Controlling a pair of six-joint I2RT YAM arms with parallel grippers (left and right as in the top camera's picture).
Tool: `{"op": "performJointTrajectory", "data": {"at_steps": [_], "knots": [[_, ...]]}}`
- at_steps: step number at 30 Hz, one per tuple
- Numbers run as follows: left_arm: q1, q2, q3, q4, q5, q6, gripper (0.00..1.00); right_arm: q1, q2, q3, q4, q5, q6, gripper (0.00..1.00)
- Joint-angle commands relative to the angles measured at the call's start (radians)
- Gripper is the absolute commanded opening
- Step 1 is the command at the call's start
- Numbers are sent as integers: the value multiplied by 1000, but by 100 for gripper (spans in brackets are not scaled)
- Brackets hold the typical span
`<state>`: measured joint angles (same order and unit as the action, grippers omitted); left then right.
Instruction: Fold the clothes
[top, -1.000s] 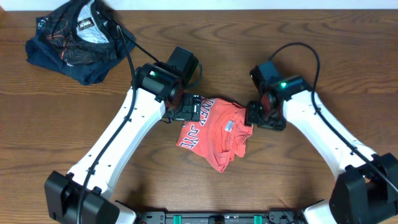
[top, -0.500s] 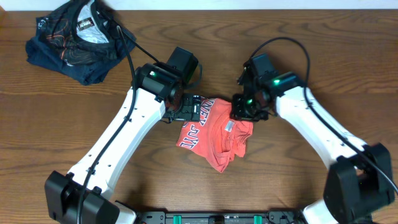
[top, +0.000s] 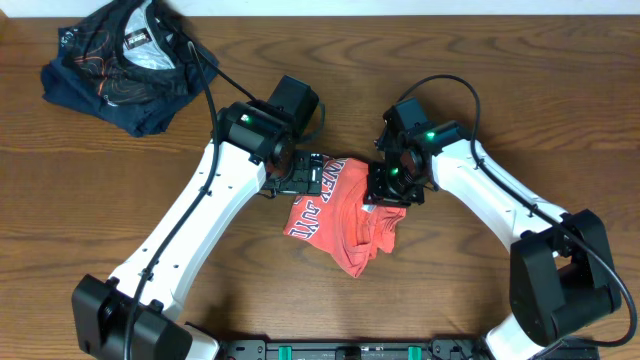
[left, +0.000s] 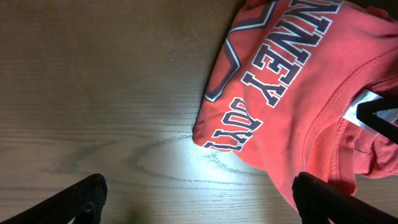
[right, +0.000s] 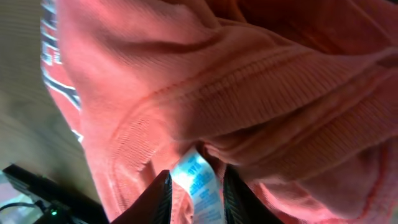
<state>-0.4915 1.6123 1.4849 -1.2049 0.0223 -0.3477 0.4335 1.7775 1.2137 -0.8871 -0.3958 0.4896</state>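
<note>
Red shirt is seen crumpled btw both arms. Right gripper is set nearest, atop its collar, fingers nearly closed astride neck label; pinch can't be told. Left gripper is spread wide at shirt's left edge

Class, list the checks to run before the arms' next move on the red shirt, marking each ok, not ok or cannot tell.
1. The left gripper is open at the edge of the red shirt: ok.
2. The right gripper has fingers either side of the neck label: ok.
3. Its grip on fabric is firm: cannot tell.
4. Shirt lies flat: not ok, crumpled.
5. The dark garment is apart from the shirt: ok.
</note>
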Motion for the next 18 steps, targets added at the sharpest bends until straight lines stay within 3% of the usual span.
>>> {"op": "performJointTrajectory", "data": {"at_steps": [1,10,18], "knots": [[4,2,-10,-6,-9,-5,96,6,3,-20,-24,113,19,29],[4,2,-10,-6,-9,-5,97,3,3,-32,-109,295,37,30],[4,2,-10,-6,-9,-5,96,-4,-4,91,-274,325,56,21]]}}
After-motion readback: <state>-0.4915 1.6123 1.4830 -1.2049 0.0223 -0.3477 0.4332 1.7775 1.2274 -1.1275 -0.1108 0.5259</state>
